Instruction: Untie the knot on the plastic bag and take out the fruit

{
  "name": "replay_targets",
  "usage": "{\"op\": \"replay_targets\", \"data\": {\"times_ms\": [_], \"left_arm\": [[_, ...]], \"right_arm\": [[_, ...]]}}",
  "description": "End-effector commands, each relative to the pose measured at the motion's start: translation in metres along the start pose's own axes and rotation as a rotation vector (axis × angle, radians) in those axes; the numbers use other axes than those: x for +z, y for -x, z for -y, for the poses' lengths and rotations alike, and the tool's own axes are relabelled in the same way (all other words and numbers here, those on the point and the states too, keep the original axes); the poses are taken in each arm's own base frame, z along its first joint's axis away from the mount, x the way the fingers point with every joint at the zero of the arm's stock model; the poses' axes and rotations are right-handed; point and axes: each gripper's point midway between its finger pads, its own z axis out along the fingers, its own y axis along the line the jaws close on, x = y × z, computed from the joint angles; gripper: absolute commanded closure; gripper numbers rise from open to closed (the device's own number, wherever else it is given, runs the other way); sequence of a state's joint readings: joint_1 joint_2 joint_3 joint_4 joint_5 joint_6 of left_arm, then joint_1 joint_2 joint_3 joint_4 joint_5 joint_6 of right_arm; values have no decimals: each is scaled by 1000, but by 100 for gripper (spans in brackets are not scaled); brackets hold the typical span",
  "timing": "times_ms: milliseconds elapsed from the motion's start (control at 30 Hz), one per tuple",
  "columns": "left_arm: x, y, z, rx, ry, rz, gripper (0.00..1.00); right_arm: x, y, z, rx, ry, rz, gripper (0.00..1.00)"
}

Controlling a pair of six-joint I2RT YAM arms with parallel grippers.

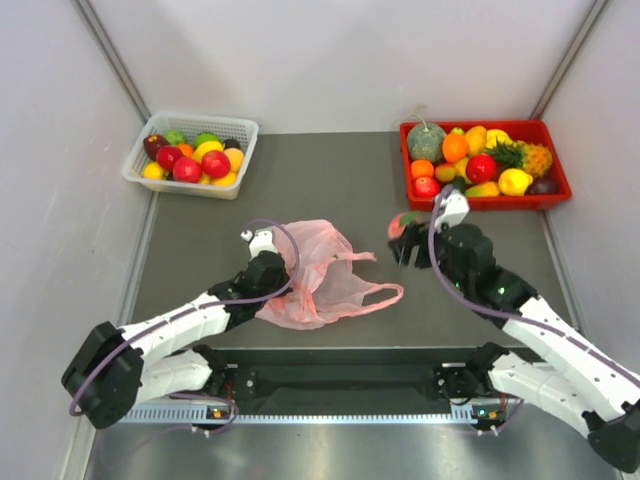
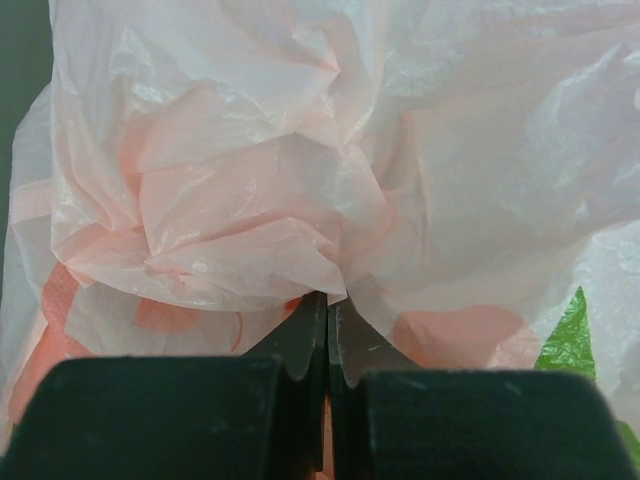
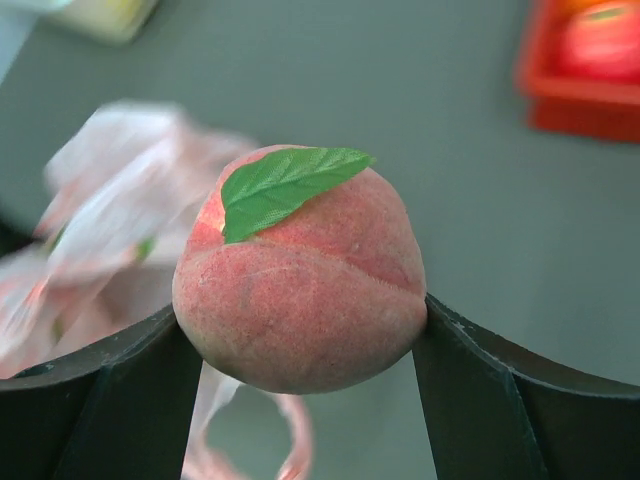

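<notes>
The pink plastic bag lies crumpled at the table's middle, its handle strips spread loose to the right; no tied knot shows. My left gripper is shut on a fold of the bag, fingertips pinched together. My right gripper is shut on a pinkish peach with a green leaf, held above the table to the right of the bag. The peach shows in the top view too. Other fruit is not seen inside the bag.
A white basket of fruit stands at the back left. A red tray of fruit stands at the back right, just beyond my right gripper. Grey walls close in the table on both sides.
</notes>
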State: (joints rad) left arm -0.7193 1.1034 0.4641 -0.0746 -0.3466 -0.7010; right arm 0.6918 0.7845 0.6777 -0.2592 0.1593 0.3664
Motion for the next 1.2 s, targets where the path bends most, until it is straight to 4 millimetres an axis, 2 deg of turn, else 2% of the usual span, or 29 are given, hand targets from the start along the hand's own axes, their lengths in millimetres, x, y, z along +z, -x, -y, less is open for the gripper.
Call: {"op": "replay_targets", "data": {"times_ms": [0, 33, 67, 100, 133, 167, 200, 267, 300, 367, 400, 433, 467, 500, 533, 567, 600, 633, 667, 767, 800, 833, 867, 933, 967, 1000, 1033, 1067, 1167], "left_arm": [[-8, 24, 16, -29, -44, 51, 100], [-9, 26, 17, -27, -47, 54, 100], [-11, 29, 18, -23, -48, 55, 100], [-13, 32, 19, -23, -52, 61, 100], [-16, 34, 20, -23, -58, 68, 100], [-18, 38, 22, -23, -63, 77, 100], [-22, 39, 22, -23, -70, 79, 100], [-27, 42, 23, -31, -83, 84, 100], [-29, 42, 25, -34, -95, 87, 100], [-34, 44, 29, -46, -130, 95, 100], [-35, 43, 30, -51, -138, 95, 100], [-38, 45, 30, -55, -147, 100, 100], [-38, 44, 31, -58, -153, 100, 100], [-39, 43, 33, -59, -166, 97, 100], [-39, 44, 34, -63, -175, 99, 100], [-39, 41, 35, -65, -182, 93, 100], [-39, 39, 38, -63, -198, 84, 100], [-38, 38, 38, -59, -202, 82, 100], [-37, 37, 38, -60, -200, 79, 100], [-35, 34, 39, -53, -203, 69, 100], [-34, 33, 39, -49, -204, 66, 100], [-33, 32, 38, -43, -203, 63, 100], [-33, 31, 38, -42, -203, 63, 100], [-32, 30, 38, -42, -204, 62, 100], [-32, 30, 38, -44, -205, 65, 100], [-33, 32, 39, -48, -214, 72, 100], [-32, 30, 38, -47, -212, 69, 100], [-32, 31, 37, -49, -214, 78, 100], [-31, 32, 33, -45, -198, 93, 100]], "right_arm": [[1, 69, 64, 49, -324, 142, 100], [4, 80, 81, 58, -395, 160, 100], [21, 75, 99, 63, -455, 108, 100], [21, 99, 125, 99, -530, 145, 100], [25, 106, 140, 111, -579, 148, 100], [42, 99, 160, 118, -631, 99, 100], [38, 122, 181, 148, -685, 141, 100], [51, 122, 213, 190, -779, 125, 100], [45, 138, 233, 228, -823, 165, 100], [57, 142, 258, 270, -866, 176, 100], [55, 163, 270, 277, -886, 220, 100], [59, 169, 277, 266, -900, 220, 100], [69, 160, 298, 262, -948, 185, 100], [71, 185, 301, 252, -951, 225, 100], [68, 185, 318, 250, -999, 205, 100], [75, 171, 346, 269, -1044, 157, 100], [75, 190, 355, 287, -1049, 190, 100], [79, 189, 364, 320, -1038, 186, 100], [81, 185, 388, 350, -1057, 170, 100], [87, 184, 425, 388, -1074, 170, 100], [89, 185, 432, 384, -1074, 168, 100], [99, 175, 443, 387, -1071, 142, 100], [96, 186, 451, 386, -1070, 169, 99], [110, 181, 463, 372, -1035, 148, 96], [110, 197, 467, 359, -1013, 180, 94], [114, 198, 469, 342, -997, 169, 93], [127, 192, 472, 338, -960, 146, 86], [129, 206, 471, 325, -940, 170, 81], [143, 204, 469, 327, -884, 154, 49]]}}
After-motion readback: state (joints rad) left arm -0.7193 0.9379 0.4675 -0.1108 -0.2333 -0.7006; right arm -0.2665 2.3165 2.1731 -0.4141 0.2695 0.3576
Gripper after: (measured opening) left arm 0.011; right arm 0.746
